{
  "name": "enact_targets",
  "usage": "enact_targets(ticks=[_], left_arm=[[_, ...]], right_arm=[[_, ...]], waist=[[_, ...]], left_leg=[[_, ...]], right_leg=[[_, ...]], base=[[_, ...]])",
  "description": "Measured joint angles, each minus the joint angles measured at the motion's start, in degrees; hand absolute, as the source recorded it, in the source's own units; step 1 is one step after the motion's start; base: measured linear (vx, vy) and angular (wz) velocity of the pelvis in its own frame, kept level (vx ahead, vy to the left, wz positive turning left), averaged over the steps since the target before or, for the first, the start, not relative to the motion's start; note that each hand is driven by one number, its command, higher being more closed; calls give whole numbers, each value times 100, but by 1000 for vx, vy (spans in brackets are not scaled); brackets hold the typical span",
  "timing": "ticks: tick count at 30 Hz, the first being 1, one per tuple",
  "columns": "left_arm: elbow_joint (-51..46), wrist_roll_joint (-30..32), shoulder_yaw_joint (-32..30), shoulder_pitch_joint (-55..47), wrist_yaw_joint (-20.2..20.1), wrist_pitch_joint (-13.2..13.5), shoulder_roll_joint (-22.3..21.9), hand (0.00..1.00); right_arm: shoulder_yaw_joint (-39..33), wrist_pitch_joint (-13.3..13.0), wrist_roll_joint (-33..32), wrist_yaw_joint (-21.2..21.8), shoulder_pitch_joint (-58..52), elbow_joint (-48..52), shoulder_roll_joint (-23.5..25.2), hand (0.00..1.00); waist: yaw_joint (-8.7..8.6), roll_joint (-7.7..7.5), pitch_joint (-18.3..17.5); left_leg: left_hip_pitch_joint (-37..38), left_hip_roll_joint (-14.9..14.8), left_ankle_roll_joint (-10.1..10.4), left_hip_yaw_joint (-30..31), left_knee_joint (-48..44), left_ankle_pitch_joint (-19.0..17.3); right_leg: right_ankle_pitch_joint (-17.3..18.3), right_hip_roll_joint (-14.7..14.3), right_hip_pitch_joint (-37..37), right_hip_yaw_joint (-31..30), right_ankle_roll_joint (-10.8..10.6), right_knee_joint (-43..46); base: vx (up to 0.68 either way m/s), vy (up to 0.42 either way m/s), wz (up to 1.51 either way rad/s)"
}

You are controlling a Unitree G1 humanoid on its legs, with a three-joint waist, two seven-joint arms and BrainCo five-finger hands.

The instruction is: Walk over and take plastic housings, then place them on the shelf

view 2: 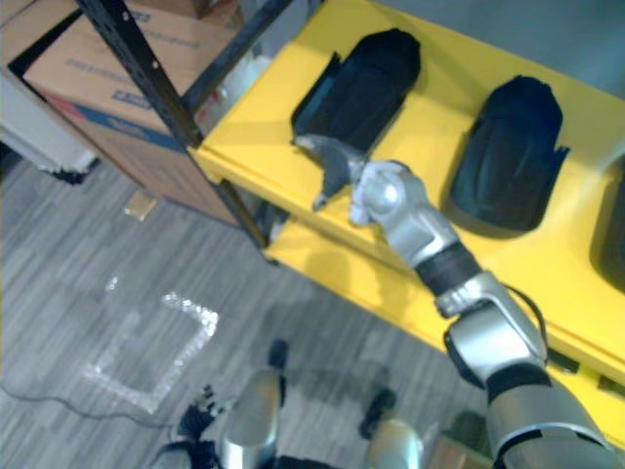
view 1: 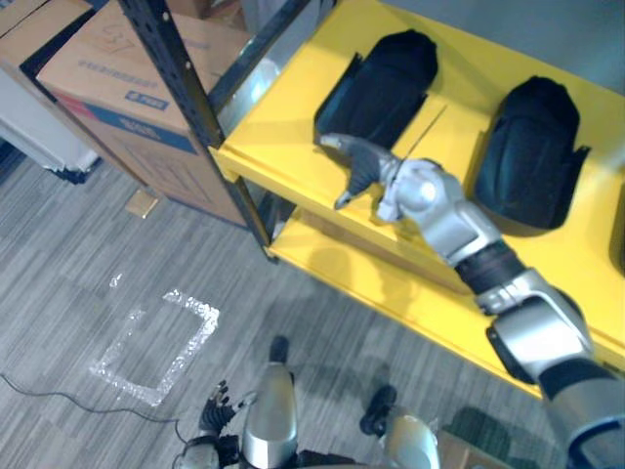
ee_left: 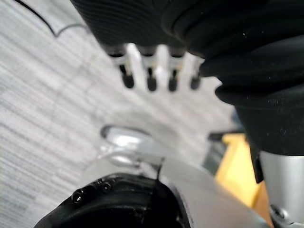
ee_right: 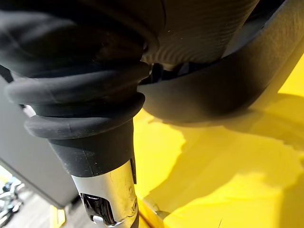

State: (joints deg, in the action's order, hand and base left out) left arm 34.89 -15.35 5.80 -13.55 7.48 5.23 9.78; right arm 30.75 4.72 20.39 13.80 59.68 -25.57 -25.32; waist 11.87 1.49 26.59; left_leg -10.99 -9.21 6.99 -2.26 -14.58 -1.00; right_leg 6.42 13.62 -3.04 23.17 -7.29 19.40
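Three housings share the shelf (view 1: 283, 122): left housing (view 1: 383, 83) just beside my right hand (view 1: 363, 164), fingers loose and empty, right housing (view 1: 532, 147) apart, box (view 1: 117, 68) beyond the post (view 1: 186, 88), left hand (ee_left: 151, 80) slack.

Black housings (view 1: 376, 83) on yellow shelf (view 1: 283, 132)

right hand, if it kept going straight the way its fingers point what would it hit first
Probably the left black housing: the right hand points along its near edge, very close. If it clears that, bare yellow shelf, then the black upright. Depth is unclear.
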Motion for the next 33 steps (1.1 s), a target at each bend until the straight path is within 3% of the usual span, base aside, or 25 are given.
enact_targets(ticks=[3, 4, 6, 7, 12, 15, 19, 26, 29, 33], left_arm=[[1, 0, 2, 0, 6, 3, 0, 0], [2, 2, 2, 0, 11, 5, 0, 0], [4, 1, 2, -1, 11, 13, 0, 0], [6, 1, 2, 0, 7, 20, -1, 0], [21, 27, 0, -1, 1, 59, -3, 0], [68, 73, -7, -1, -2, 144, -8, 0], [151, 251, -25, 0, -14, 251, -7, 0], [307, 297, -62, -12, -25, 260, -71, 0], [383, 297, -70, -21, -3, 315, -79, 0], [457, 293, -72, -38, 53, 422, -84, 0]], right_arm=[[13, -50, 87, -640, -71, -6, 19, 0], [5, -111, 129, -1048, -77, -6, 24, 0], [-197, -329, 229, -1868, -77, 16, 45, 0], [-481, -534, 299, -2485, -76, 84, 72, 0], [-1088, -1115, 348, -3826, -70, 765, 87, 0], [-1216, -1225, 518, -4180, -79, 1146, 165, 0], [-1459, -1169, 504, -4288, -294, 1690, 268, 0], [-2451, -379, -307, -4292, -1856, 3173, 438, 0], [-2864, -240, -397, -4589, -2564, 3522, 654, 0], [-3273, -260, -391, -5060, -3394, 3856, 828, 0]], waist=[[4, -1, 1], [1, -1, 1], [2, -1, 1], [3, 0, 1], [-6, 0, 1], [-83, 6, 4], [-187, 8, 5], [-450, 8, 5], [-651, 9, 5], [-832, 17, 7]], left_leg=[[-2, 2, 1, 1, -2, 0], [-1, 0, 1, 1, -1, 1], [-1, -4, 2, 1, -1, 1], [-1, -7, 3, 0, -1, 1], [10, -65, 6, -69, -20, -1], [-1, -109, 9, -138, -74, -15], [17, -138, 17, -225, -185, -105], [120, -110, -56, -587, -227, -206], [166, -104, -60, -725, -202, -208], [208, -103, -51, -782, -188, -244]], right_leg=[[-2, 2, 0, 0, -1, 0], [-2, 0, -1, 0, 0, 0], [-2, -5, -1, 0, 0, 0], [-2, -8, -1, -2, 0, -2], [-28, -62, -29, -83, 27, -32], [-56, -93, -90, -163, 44, -30], [-59, -106, -102, -277, 40, -57], [-167, -48, -234, -609, -32, -92], [-186, -34, -330, -749, -38, -47], [-177, -22, -366, -790, -32, -16]], base=[[0, 0, 0], [0, 0, 0], [0, 0, 0], [0, 0, 0], [0, 0, -7], [-18, 1, -17], [-40, 29, -14], [-7, 41, -22], [24, 14, -23], [15, -1, -10]])
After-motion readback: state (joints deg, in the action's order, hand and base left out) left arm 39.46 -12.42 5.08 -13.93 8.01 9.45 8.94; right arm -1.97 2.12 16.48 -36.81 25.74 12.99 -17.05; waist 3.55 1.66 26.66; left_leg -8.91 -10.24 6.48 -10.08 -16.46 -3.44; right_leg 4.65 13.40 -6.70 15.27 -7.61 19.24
